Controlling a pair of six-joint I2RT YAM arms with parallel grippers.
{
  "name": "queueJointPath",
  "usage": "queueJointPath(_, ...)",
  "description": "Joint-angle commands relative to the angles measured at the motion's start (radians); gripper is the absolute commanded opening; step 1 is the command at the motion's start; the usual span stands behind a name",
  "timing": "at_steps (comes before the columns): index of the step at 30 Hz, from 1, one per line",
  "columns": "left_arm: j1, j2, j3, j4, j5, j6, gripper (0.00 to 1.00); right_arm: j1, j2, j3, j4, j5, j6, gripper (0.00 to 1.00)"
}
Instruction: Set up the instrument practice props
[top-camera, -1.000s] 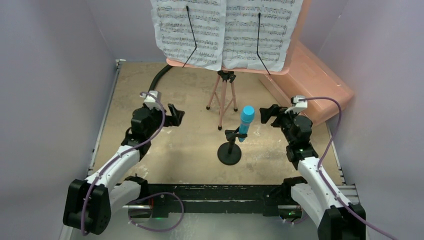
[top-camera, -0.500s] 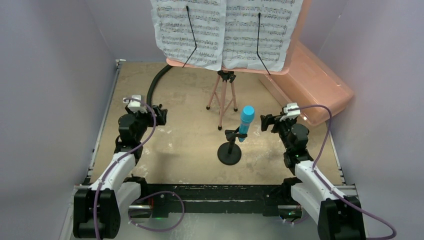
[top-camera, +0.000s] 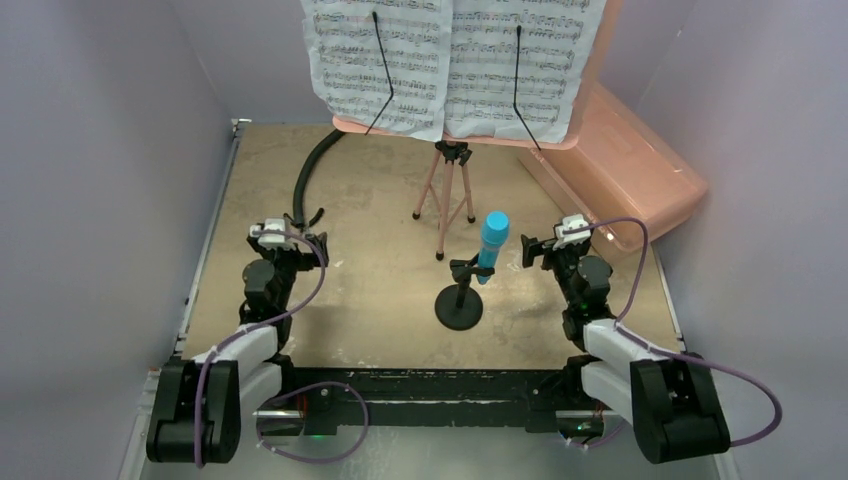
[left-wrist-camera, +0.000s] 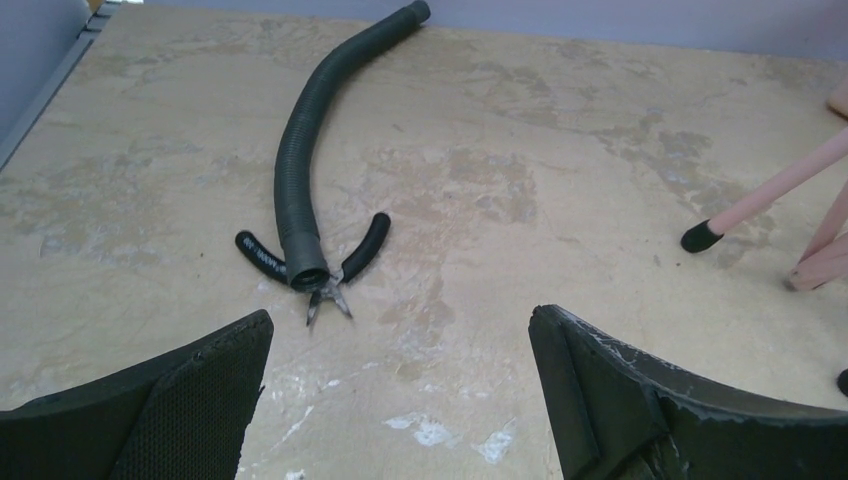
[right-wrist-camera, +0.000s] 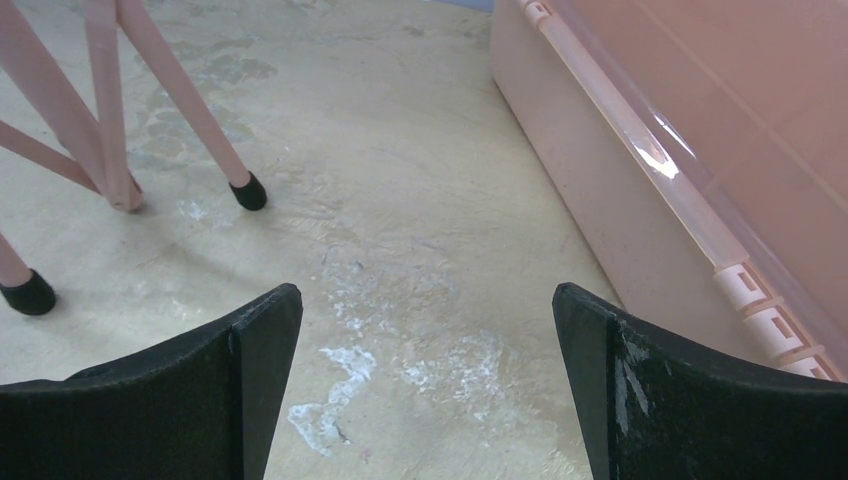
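The pink music stand is upright on its tripod legs at the back centre. Two white sheet-music pages lean on its desk under black wire holders. In front of it the blue microphone sits tilted in the clip of the black round-base mic stand. My left gripper is low at the left, open and empty. My right gripper is right of the microphone, apart from it, also open and empty. In the left wrist view tripod legs show beyond the left gripper. In the right wrist view the legs are left of the right gripper.
A curved black hose lies at the back left, with a small pair of black-handled pliers at its near end. A large translucent pink box lies along the right wall. Grey walls close in both sides.
Both arms have drawn back toward their bases and folded lower, the left one away from the table's middle. Both grippers stayed open; the props have not moved.
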Motion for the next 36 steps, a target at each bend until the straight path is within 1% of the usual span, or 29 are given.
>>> queueJointPath(1,0.005,0.119,-0.068,0.296,-0.021,0.026,0.99,-0.013,0.062,-0.011,0.186,0.038,-0.038,0.98)
queueJointPath(7,0.005,0.379,-0.065,0.559,-0.007,0.027,0.99,-0.059,0.187,0.023,0.305,0.018,-0.038,0.98)
queueJointPath(8,0.005,0.389,-0.042,0.534,0.015,0.033,0.99,-0.067,0.206,0.028,0.332,0.015,-0.033,0.98)
queueJointPath(9,0.005,0.371,-0.011,0.443,0.026,0.045,0.99,-0.074,0.225,0.032,0.354,0.015,-0.026,0.98)
queueJointPath(10,0.005,0.366,0.005,0.398,0.029,0.062,0.99,-0.082,0.24,0.036,0.374,0.013,-0.022,0.98)
queueJointPath(12,0.005,0.394,0.0,0.454,0.04,0.051,0.99,-0.094,0.271,0.046,0.4,0.002,-0.017,0.98)
queueJointPath(14,0.005,0.376,0.012,0.395,0.046,0.058,0.99,-0.099,0.298,0.057,0.419,-0.011,-0.013,0.98)
queueJointPath(16,0.005,0.392,0.022,0.398,0.047,0.071,0.99,-0.103,0.315,0.08,0.402,-0.024,-0.009,0.98)
queueJointPath(18,0.005,0.409,0.034,0.402,0.038,0.117,0.99,-0.105,0.35,0.068,0.459,-0.034,0.004,0.98)
queueJointPath(19,0.005,0.44,0.036,0.441,0.025,0.142,0.99,-0.106,0.373,0.063,0.497,-0.033,0.013,0.98)
queueJointPath(21,0.005,0.554,0.049,0.551,-0.003,0.134,0.99,-0.105,0.42,0.074,0.531,-0.015,0.018,0.98)
queueJointPath(24,0.005,0.688,0.068,0.649,0.072,0.158,0.99,-0.105,0.488,0.086,0.578,0.012,0.031,0.98)
queueJointPath(25,0.005,0.671,0.092,0.595,0.057,0.158,0.99,-0.106,0.508,0.088,0.593,0.006,0.028,0.98)
queueJointPath(26,0.006,0.648,0.122,0.485,0.026,0.159,0.99,-0.106,0.522,0.092,0.602,-0.006,0.024,0.98)
queueJointPath(27,0.005,0.662,0.148,0.454,0.016,0.15,0.99,-0.106,0.534,0.096,0.602,-0.018,0.024,0.98)
queueJointPath(28,0.005,0.68,0.151,0.476,0.013,0.144,0.99,-0.106,0.534,0.109,0.58,-0.023,0.021,0.98)
queueJointPath(30,0.005,0.656,0.153,0.432,0.005,0.146,0.99,-0.107,0.532,0.121,0.547,-0.012,0.02,0.98)
queueJointPath(32,0.005,0.672,0.144,0.481,0.008,0.141,0.99,-0.108,0.537,0.118,0.562,-0.009,0.022,0.98)
queueJointPath(34,0.005,0.661,0.151,0.444,0.008,0.144,0.99,-0.107,0.534,0.12,0.565,0.035,0.017,0.98)
queueJointPath(36,0.005,0.671,0.147,0.474,0.009,0.141,0.99,-0.108,0.536,0.136,0.536,0.059,0.036,0.98)
